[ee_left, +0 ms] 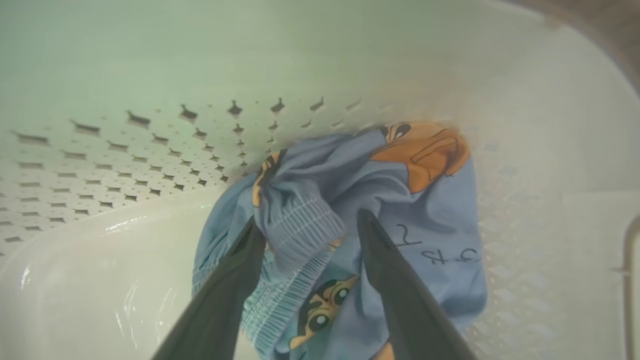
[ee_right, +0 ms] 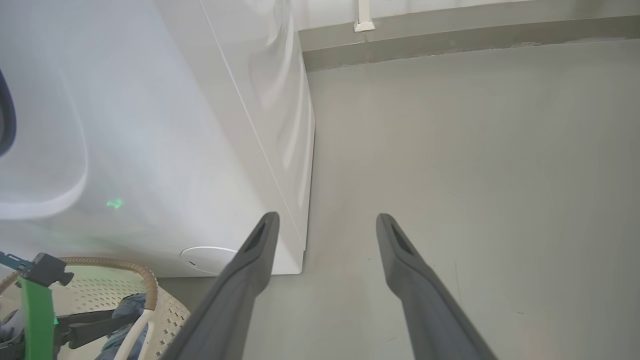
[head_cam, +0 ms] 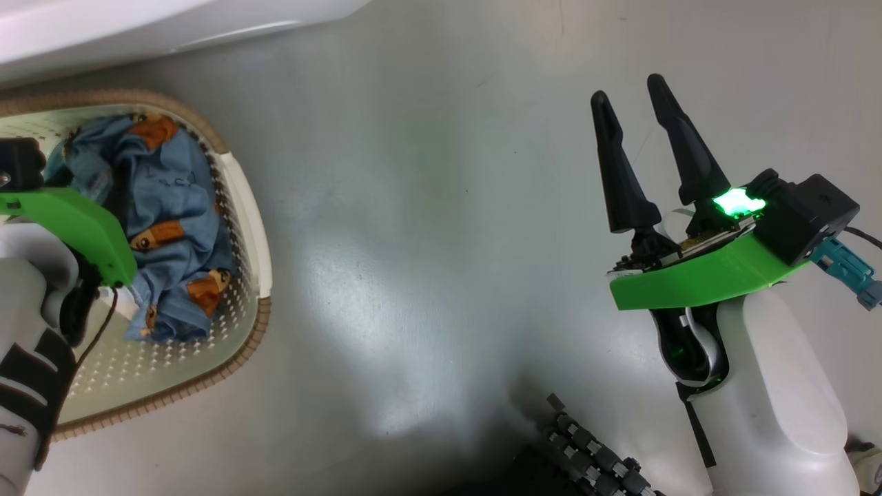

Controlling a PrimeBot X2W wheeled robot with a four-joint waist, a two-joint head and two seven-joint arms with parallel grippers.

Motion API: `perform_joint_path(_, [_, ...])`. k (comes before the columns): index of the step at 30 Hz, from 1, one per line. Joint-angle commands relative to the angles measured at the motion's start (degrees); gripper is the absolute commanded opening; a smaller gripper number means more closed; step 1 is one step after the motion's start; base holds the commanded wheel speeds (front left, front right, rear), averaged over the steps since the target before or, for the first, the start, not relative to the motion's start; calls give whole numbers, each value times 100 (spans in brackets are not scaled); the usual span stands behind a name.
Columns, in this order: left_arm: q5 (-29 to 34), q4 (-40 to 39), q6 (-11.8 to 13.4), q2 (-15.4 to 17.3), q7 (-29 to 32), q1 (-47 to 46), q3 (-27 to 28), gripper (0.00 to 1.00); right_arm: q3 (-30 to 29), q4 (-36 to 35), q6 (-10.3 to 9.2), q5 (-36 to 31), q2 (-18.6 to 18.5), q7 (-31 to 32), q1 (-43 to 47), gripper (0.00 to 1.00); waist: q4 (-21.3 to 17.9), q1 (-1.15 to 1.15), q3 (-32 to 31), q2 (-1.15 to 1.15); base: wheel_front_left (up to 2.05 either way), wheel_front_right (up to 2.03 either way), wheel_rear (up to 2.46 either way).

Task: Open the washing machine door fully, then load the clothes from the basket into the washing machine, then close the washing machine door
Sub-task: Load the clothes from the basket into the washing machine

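**Surroundings: Floor and Wall Base**

Floor (head_cam: 427, 138): smooth grey surface with a light gloss, seen across the head view. A broad pale glare patch (head_cam: 365, 310) lies near the middle. A thin dark hairline (head_cam: 560, 21) runs down from the top edge. One small dark speck (head_cam: 515, 152) sits right of centre.

In the right wrist view the grey floor runs back to a skirting band (ee_right: 475, 30), darker grey-brown, along the foot of a pale wall (ee_right: 325, 10). A white vertical strip (ee_right: 363, 10) comes down the wall and ends in a flared foot at the skirting's upper edge. What the strip is cannot be determined. A few fine dark marks show on the floor at lower right.
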Motion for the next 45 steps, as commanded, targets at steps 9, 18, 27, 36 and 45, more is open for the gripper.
perform_joint_path(9, [-324,17,-14,129,-160,16,-231,0,83,-106,9,57,20,-27,128,100,97,0,-134,0,0,0,0])
perform_joint_path(18, [-655,-278,-14,100,-510,387,-509,0,65,-49,9,30,20,-27,137,100,269,0,-666,0,0,0,0])
perform_joint_path(27, [-854,-864,-14,85,-654,963,-627,0,-2,96,9,-87,20,-27,278,100,553,0,-1545,0,0,0,0])
perform_joint_path(36, [-436,-1783,-14,17,-659,1795,201,0,-112,334,9,-232,-2,-27,602,100,967,0,-2454,0,0,0,0])
perform_joint_path(45, [188,-2721,-14,-151,-659,2849,1313,0,-116,481,9,-158,-200,-27,912,100,1258,0,-3320,0,0,0,0])
